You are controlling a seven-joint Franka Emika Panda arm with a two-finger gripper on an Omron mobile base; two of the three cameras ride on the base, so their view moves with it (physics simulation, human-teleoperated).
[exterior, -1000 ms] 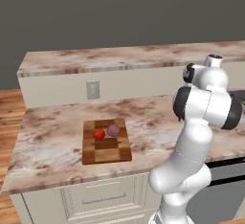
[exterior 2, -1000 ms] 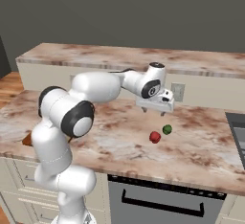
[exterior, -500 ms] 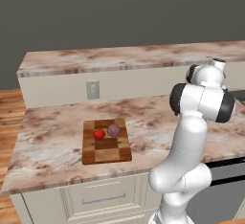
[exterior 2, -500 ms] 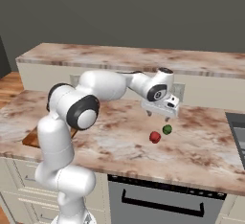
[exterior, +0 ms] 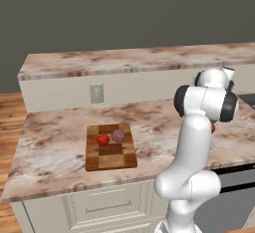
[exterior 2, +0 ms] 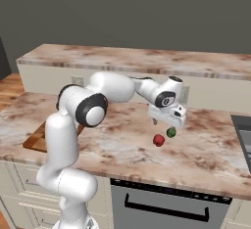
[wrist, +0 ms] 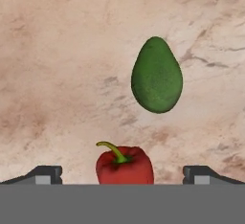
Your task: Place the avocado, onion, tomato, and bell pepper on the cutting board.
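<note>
The claw [wrist: 122, 173] hangs over the right part of the counter [exterior 2: 122, 145], well back from its front edge. Its two tips are wide apart and hold nothing. The bell pepper [wrist: 125, 164] lies right between the tips, stem up. The avocado [wrist: 157, 74] lies just past it, close but not touching.

Farther off, toward the left end of the counter, sits the cutting board [exterior: 110, 146]. The tomato [exterior: 103, 139] and the onion [exterior: 118, 135] rest on it side by side, near its back edge. So two things are done and two are left.

What could go wrong? I think the pepper is lumpy and smooth, so it might slip out or roll if the tips close off-center. The avocado is so close that a tip might bump it and push it away.

The hand view shows the open tips and the gap between the two vegetables. The right base view shows the claw hovering above them. The left base view shows the board and what is on it, but the arm hides most of the pepper there.
</note>
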